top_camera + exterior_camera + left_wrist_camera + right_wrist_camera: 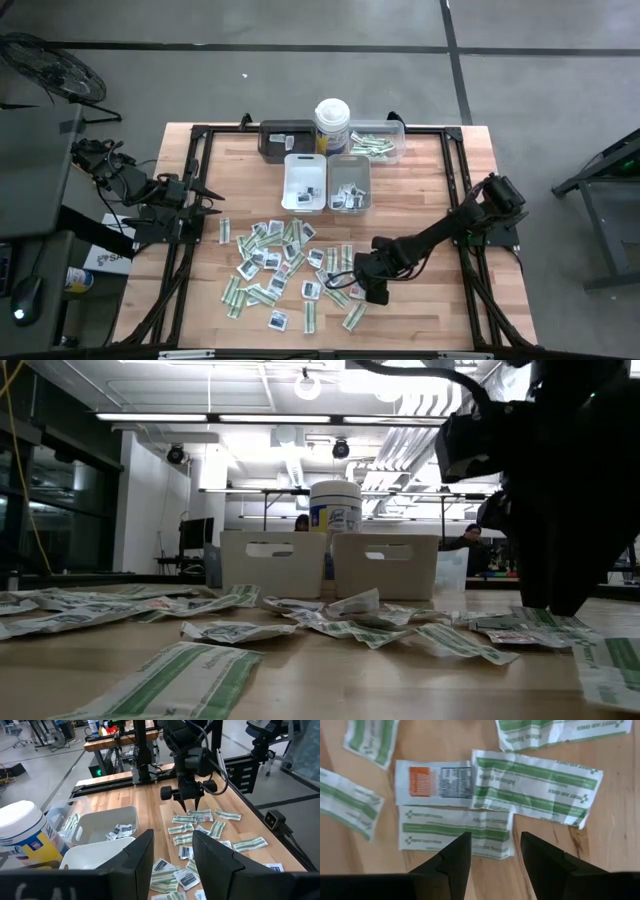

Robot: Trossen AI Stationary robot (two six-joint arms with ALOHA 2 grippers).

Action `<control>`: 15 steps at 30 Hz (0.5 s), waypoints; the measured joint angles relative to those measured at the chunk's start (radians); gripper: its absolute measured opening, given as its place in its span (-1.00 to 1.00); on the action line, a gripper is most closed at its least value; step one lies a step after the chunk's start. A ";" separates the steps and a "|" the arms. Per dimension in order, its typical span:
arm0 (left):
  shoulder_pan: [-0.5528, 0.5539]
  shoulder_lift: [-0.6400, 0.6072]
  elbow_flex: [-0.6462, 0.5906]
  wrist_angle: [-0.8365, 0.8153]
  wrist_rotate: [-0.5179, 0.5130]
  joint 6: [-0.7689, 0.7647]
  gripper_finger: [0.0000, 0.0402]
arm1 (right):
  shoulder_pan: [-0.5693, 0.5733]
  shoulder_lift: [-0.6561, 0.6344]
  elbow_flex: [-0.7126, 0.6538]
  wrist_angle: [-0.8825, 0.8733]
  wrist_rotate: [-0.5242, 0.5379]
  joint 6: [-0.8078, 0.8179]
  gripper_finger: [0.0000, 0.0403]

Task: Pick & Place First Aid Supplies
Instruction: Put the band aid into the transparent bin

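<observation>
The first aid supplies (275,260) lie scattered flat on the wooden table's near half: white sachets and green-and-white strips. My right gripper (372,273) points down over the pile's right side, open and holding nothing. In the right wrist view its fingers (493,837) stand just above a green-and-white strip (455,832), next to a white sachet with an orange mark (435,782) and a wider green strip (535,785). My left gripper (212,205) waits raised at the table's left edge, open (172,840) with nothing between its fingers.
At the table's far side stand a white tray (305,185) and a grey tray (349,185), each with a few sachets. Behind them are a dark tray (285,140), a clear tray (378,140) with strips, and a tall white canister (332,125). Black frame rails (462,200) run along the table's sides.
</observation>
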 joint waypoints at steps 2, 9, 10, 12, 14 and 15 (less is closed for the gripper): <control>0.000 0.000 0.000 0.000 0.000 0.000 -0.34 | 0.000 0.006 0.000 0.002 0.004 0.004 -0.18; 0.000 0.000 0.000 0.000 0.003 0.003 -0.34 | 0.000 0.040 0.004 0.002 0.007 0.035 -0.35; 0.000 0.000 0.000 0.000 0.004 0.003 -0.34 | 0.003 0.041 0.004 0.000 0.005 0.035 -0.40; 0.000 0.000 0.000 0.000 0.005 0.003 -0.34 | 0.004 0.041 0.004 -0.004 0.012 0.034 -0.51; 0.000 0.000 0.000 0.000 0.005 0.002 -0.34 | 0.005 0.042 0.003 -0.009 0.020 0.040 -0.63; 0.000 0.000 0.000 0.000 0.005 0.000 -0.34 | 0.004 0.042 0.003 -0.011 0.020 0.046 -0.69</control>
